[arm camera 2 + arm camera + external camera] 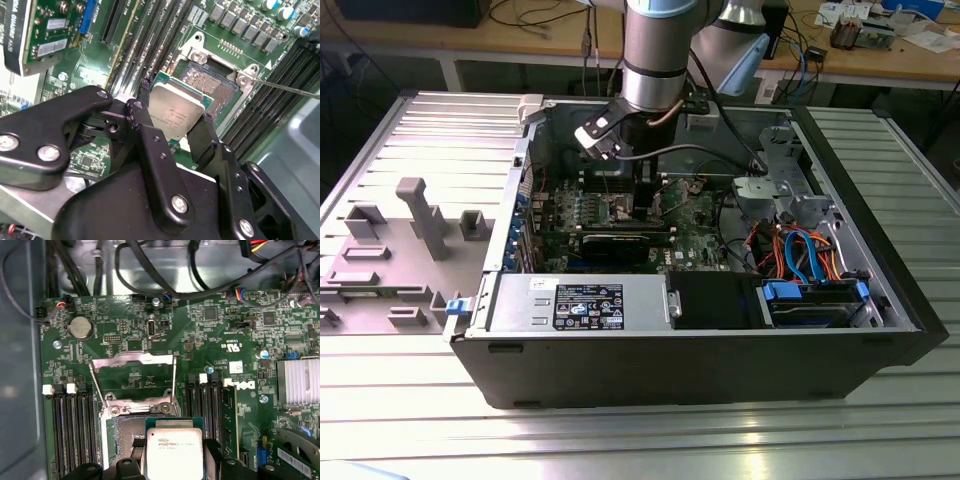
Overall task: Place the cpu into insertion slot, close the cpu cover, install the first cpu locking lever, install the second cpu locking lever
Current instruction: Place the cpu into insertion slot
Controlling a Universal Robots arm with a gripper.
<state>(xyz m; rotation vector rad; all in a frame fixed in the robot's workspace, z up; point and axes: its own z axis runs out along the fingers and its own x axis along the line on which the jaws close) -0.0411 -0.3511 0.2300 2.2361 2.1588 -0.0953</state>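
Note:
My gripper is shut on the cpu, a flat square chip with a dull silver top, one black finger on each of two opposite edges. The cpu hangs tilted just above the board, overlapping one side of the insertion slot. That insertion slot lies bare, its contact field showing inside the silver rim. The cpu cover stands swung up off the socket, with a thin wire lever raised beside it. In the exterior view the gripper reaches down into the open computer case.
Long black memory slots flank the socket on both sides. A black graphics card lies nearer the case front, with a finned heatsink on the board. Cable bundles and drive bays fill the exterior view's right; the power supply sits in front.

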